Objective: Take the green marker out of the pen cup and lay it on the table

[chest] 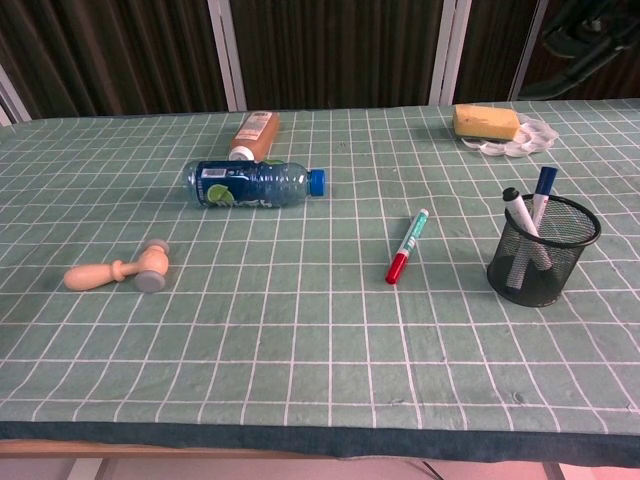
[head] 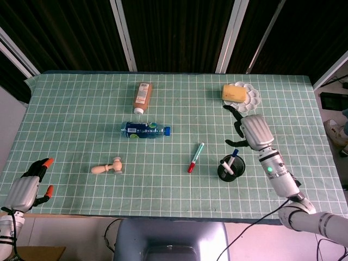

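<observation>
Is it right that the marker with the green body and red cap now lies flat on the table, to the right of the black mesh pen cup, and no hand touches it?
Not quite. The marker with the green body and red cap lies flat and untouched, but to the left of the black mesh pen cup, not the right. The chest view shows it plainly.

Bright, even light; sharp focus

Long table (head: pixel 70 119) under a green cloth ruled in white squares, dark edge band along the near side. Behind it, dark slatted panels (chest: pixel 330 50) split by pale upright posts (head: pixel 123 33). Light floor (head: pixel 337 117) at right; grey chair back (head: pixel 171 239) below the near edge.
</observation>
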Robot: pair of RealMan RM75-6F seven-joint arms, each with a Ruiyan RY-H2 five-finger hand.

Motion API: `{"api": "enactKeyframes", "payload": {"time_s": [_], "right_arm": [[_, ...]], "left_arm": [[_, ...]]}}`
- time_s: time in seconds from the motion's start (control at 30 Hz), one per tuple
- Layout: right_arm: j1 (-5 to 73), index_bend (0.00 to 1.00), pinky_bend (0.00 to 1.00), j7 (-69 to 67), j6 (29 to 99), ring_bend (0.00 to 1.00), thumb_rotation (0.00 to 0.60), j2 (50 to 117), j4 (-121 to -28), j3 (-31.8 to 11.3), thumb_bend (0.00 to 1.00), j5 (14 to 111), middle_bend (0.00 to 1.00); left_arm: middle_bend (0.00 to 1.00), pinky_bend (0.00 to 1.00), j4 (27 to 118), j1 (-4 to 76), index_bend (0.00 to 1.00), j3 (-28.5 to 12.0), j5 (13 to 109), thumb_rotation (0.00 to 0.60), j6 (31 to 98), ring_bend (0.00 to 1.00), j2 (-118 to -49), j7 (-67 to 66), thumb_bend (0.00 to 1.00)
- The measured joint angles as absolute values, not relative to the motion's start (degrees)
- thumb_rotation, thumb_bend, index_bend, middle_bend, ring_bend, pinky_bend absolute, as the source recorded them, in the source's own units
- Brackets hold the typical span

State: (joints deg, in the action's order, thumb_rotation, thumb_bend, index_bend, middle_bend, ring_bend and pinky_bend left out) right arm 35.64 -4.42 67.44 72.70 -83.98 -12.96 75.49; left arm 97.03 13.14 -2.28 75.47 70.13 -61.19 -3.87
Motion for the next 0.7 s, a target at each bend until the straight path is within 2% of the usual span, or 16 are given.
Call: {"api": "enactKeyframes", "payload": {"time_s": [0.07, 0.13, 0.27, 0.37, 0.5, 0.7], "right_arm": [[32.0, 0.3, 0.66, -5.7, 71.3, 0.53, 0.6, 70.7, -85.8, -12.3, 0.21, 76.0, 0.57], [27.6, 0.25, 0.54, -7.2, 75.1, 0.35, 0.6, 68.5, -87.6, -11.2, 0.2, 76.3, 0.41], [20.2, 0.18, 0.29, -10.2, 80.6, 0.17, 0.6, 66.3, -89.0, -8.7, 0.18, 76.3, 0.22], [16.1, 0.14, 0.23, -12.1, 82.6, 0.12, 0.6, 66.1, -88.3, -6.4, 0.18, 76.2, 0.15], [14.4, 0.05, 0.19, -12.0, 80.8, 0.06, 0.6, 65.2, -88.3, -4.6, 0.18, 75.7, 0.07], [14.2, 0.02, 0.18, -7.8, 79.5, 0.05, 0.6, 64.9, -89.4, -4.3, 0.18, 76.0, 0.06]], "left_arm": [[0.03, 0.29, 97.0, 13.2, 0.08, -2.3, 75.4, 0.6, 70.1, 0.03, -61.3, -4.3, 0.47], [0.03, 0.29, 96.9, 13.2, 0.08, -2.3, 75.2, 0.6, 70.1, 0.04, -61.5, -4.6, 0.47], [0.03, 0.29, 96.8, 13.2, 0.08, -2.4, 75.1, 0.6, 70.7, 0.03, -61.9, -5.8, 0.47], [0.03, 0.29, 96.8, 13.1, 0.08, -2.3, 75.5, 0.6, 71.2, 0.04, -62.3, -6.7, 0.47], [0.03, 0.29, 96.8, 13.2, 0.08, -2.1, 76.1, 0.6, 71.4, 0.04, -62.7, -7.6, 0.47], [0.03, 0.29, 96.5, 13.0, 0.08, -2.2, 76.3, 0.6, 72.1, 0.03, -63.0, -7.7, 0.47]]}}
